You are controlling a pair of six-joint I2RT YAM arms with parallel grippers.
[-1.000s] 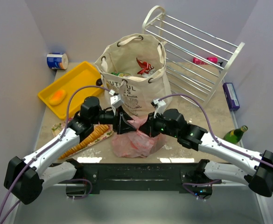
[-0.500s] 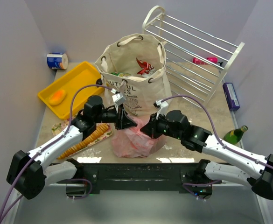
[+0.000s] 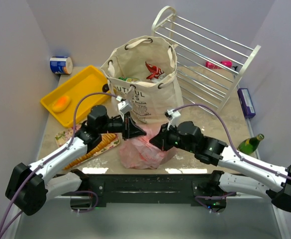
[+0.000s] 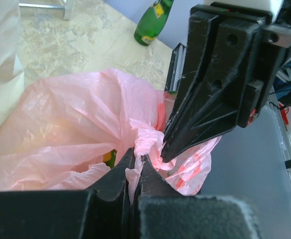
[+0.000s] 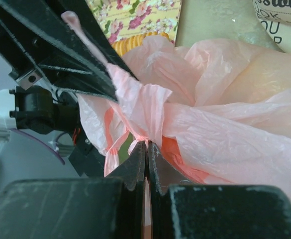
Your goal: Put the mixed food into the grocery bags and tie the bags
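The pink plastic bag (image 3: 143, 153) lies near the table's front edge, with its two handle strips twisted together at the top. My left gripper (image 4: 139, 160) is shut on one pink strip. My right gripper (image 5: 147, 145) is shut on the other strip, directly opposite. In the top view the left gripper (image 3: 140, 133) and right gripper (image 3: 154, 142) meet tip to tip above the bag. Something green and yellow (image 4: 109, 158) shows inside the bag. Behind it the cream canvas tote (image 3: 144, 94) stands upright and open, with a red packet (image 3: 153, 69) and a green-and-white packet (image 3: 127, 78) in it.
A yellow tray (image 3: 83, 82) holding an orange fruit (image 3: 60, 103) sits at the back left, with a blue-and-white can (image 3: 60, 65) behind it. A long bread loaf (image 3: 93, 148) lies on a floral mat at left. At right are a white wire rack (image 3: 210, 59), a purple box (image 3: 245, 102) and a green bottle (image 3: 249, 144).
My left gripper has closed from open onto a pink handle strip. The right gripper has stayed shut on its strip and drawn slightly right and nearer.
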